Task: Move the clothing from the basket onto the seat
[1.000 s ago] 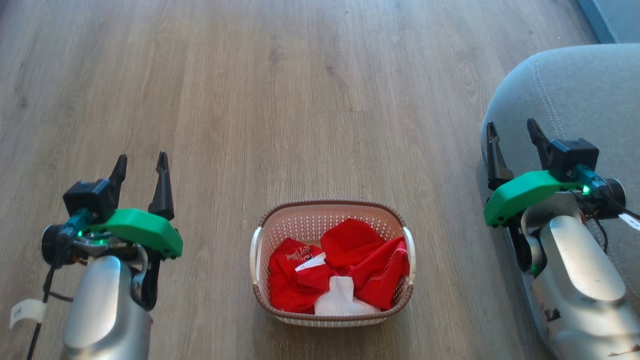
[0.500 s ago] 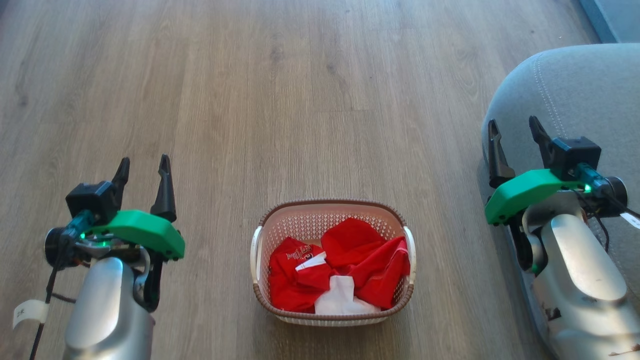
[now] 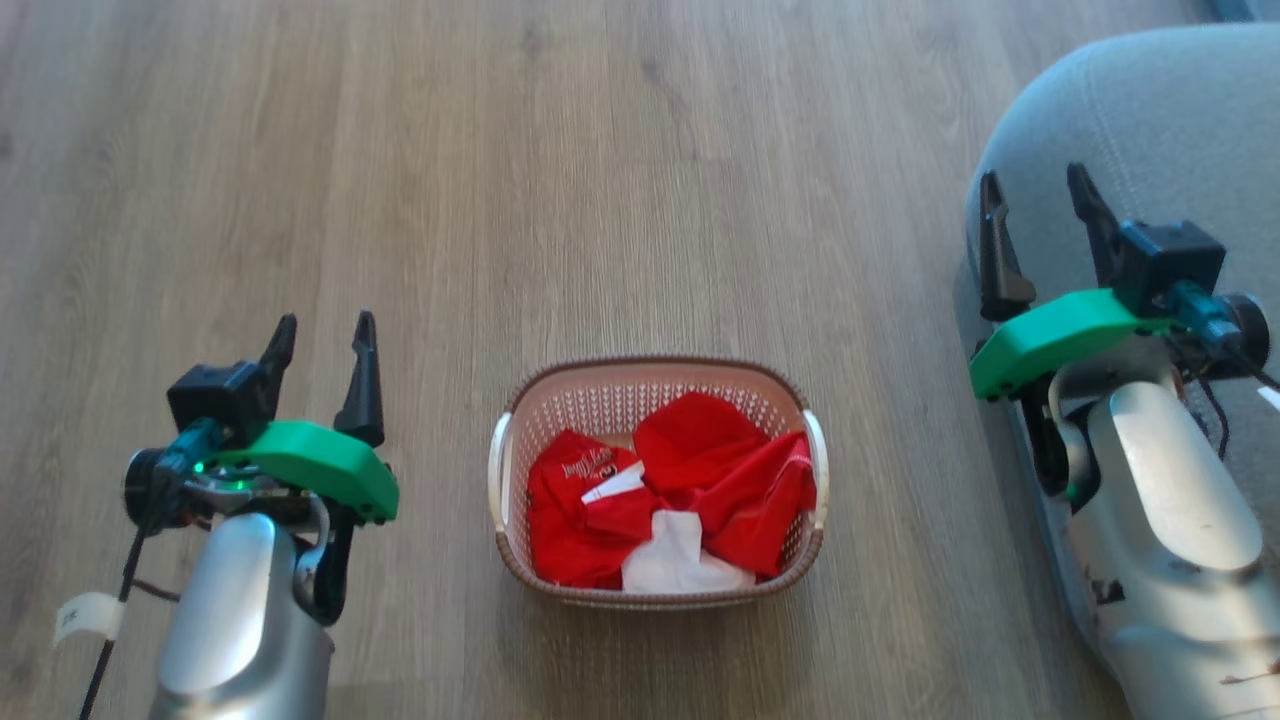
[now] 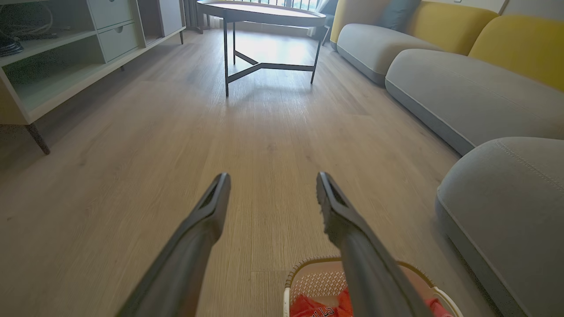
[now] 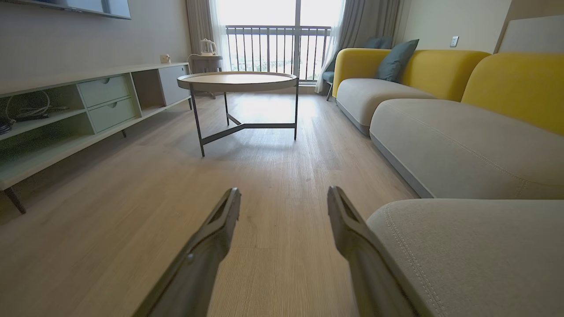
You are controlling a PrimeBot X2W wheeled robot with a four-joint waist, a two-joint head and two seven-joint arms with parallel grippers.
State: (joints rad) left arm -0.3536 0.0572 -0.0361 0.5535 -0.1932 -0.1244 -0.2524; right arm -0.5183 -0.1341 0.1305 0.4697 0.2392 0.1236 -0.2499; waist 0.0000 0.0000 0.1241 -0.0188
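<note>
Clothing (image 3: 700,470) right of left gripper (image 3: 326,330)

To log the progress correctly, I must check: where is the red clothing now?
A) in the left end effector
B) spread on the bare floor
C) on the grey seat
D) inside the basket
D: the clothing lies bunched inside the basket, which stands on the wooden floor.

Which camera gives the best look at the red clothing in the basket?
The head view: it looks straight down into the basket, so the clothing shows nearly whole, red folds and white panels. The left wrist view catches a red scrap of clothing at its bottom edge. The right wrist view faces the floor and the seat.
</note>
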